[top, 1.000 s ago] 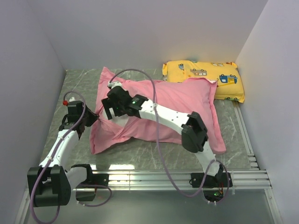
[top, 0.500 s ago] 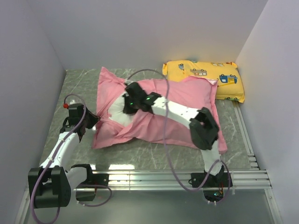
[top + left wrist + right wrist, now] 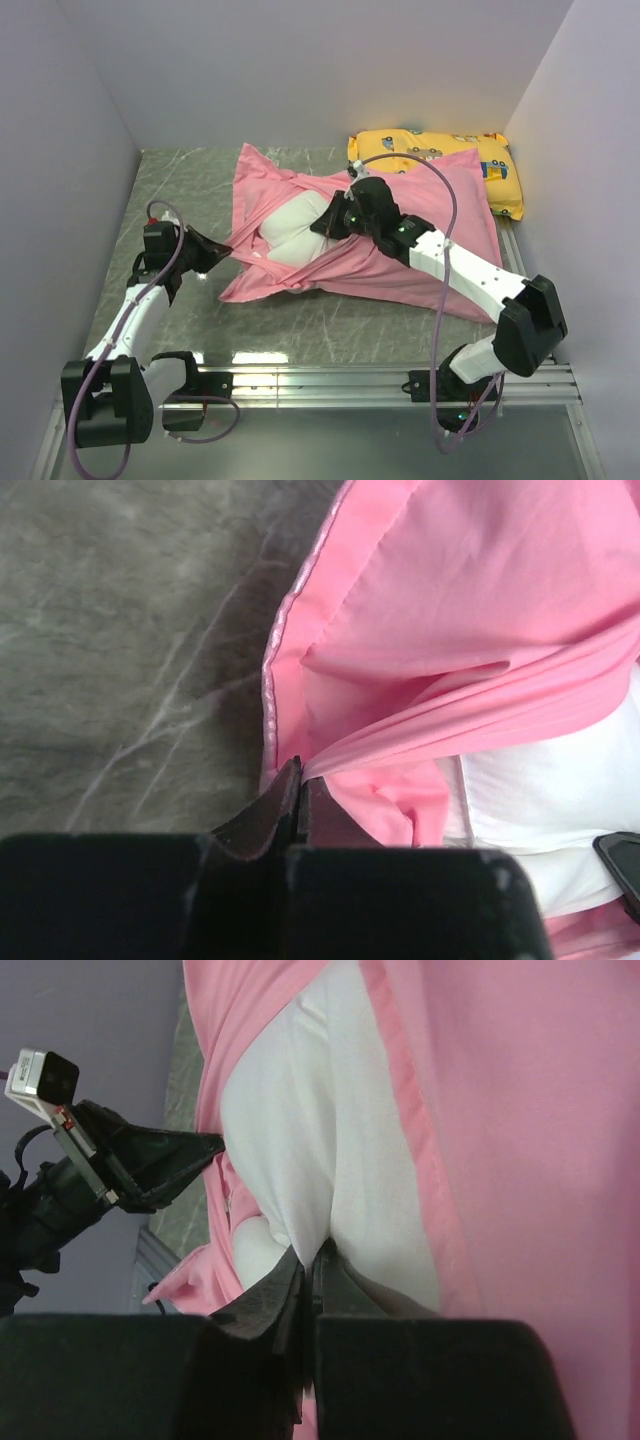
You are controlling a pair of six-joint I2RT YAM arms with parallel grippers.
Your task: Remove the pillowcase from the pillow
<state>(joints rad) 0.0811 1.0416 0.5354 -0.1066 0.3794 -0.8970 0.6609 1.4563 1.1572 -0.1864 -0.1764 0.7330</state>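
The pillowcase (image 3: 400,265) lies in the middle of the table, a little toward the right, wrinkled and with its open end turned to the left. Out of this opening the pillow (image 3: 292,228) shows as a white bulge; the rest of it is covered by the pink fabric.

My left gripper (image 3: 300,780) is at the near left edge of the opening. Its jaws are pressed together on the hem of the pillowcase, and a fold of pink cloth runs tight from the tips toward the pillow. My right gripper (image 3: 310,1260) reaches over the pillowcase from the right and points into the opening. Its jaws are also closed, and they pinch the white cloth of the pillow at its exposed end. The bare part of the pillow lies between the two grippers.

Behind the pillowcase, at the far right, lies a yellow pillow (image 3: 440,160) with printed vehicles; the far right corner of the pillowcase lies over its front edge. All rests on a grey marbled table (image 3: 170,190).
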